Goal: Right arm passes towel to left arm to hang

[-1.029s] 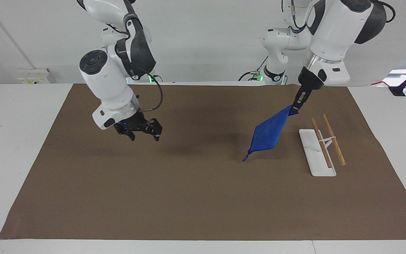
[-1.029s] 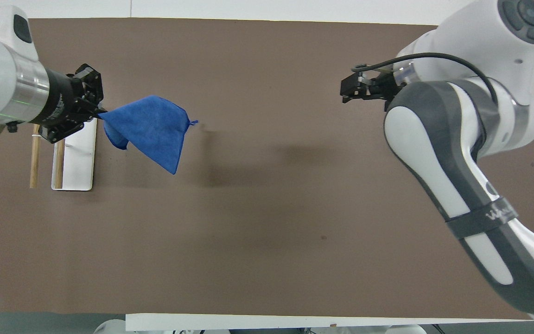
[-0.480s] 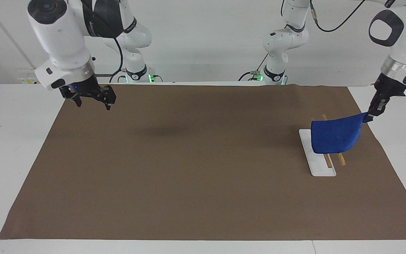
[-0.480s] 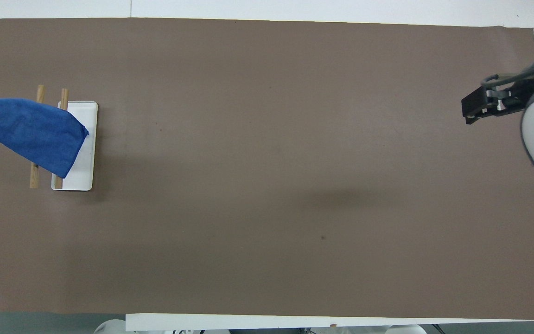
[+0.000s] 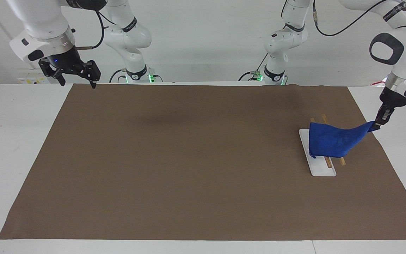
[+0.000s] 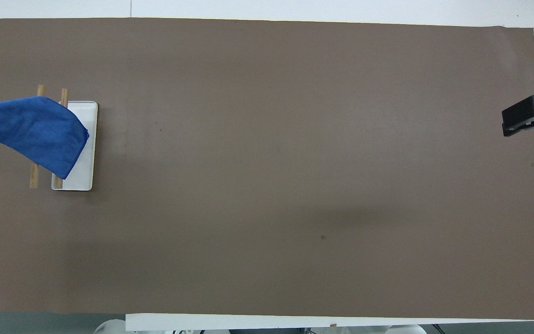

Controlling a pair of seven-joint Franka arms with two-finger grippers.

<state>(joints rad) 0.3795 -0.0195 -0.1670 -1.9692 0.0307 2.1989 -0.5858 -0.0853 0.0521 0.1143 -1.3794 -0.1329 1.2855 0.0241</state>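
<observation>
The blue towel (image 5: 330, 141) is draped over the two wooden rails (image 5: 342, 161) of a small rack with a white base (image 5: 321, 169) at the left arm's end of the table. My left gripper (image 5: 379, 124) is shut on one corner of the towel and holds it well above the mat's edge, beside the rack. That gripper is outside the overhead view, where the towel (image 6: 30, 130) covers most of the rails (image 6: 34, 176). My right gripper (image 5: 78, 82), with its blue light, is open and empty, raised over the mat's side edge at the right arm's end (image 6: 522, 121).
A brown mat (image 5: 196, 169) covers most of the white table (image 5: 12, 141). The rack's white base (image 6: 84, 157) shows beside the towel in the overhead view. Both arm bases stand at the table's robot edge.
My left gripper has sunk a little and the towel has settled lower onto the rails. My right gripper has risen and drawn back further toward its own end of the table.
</observation>
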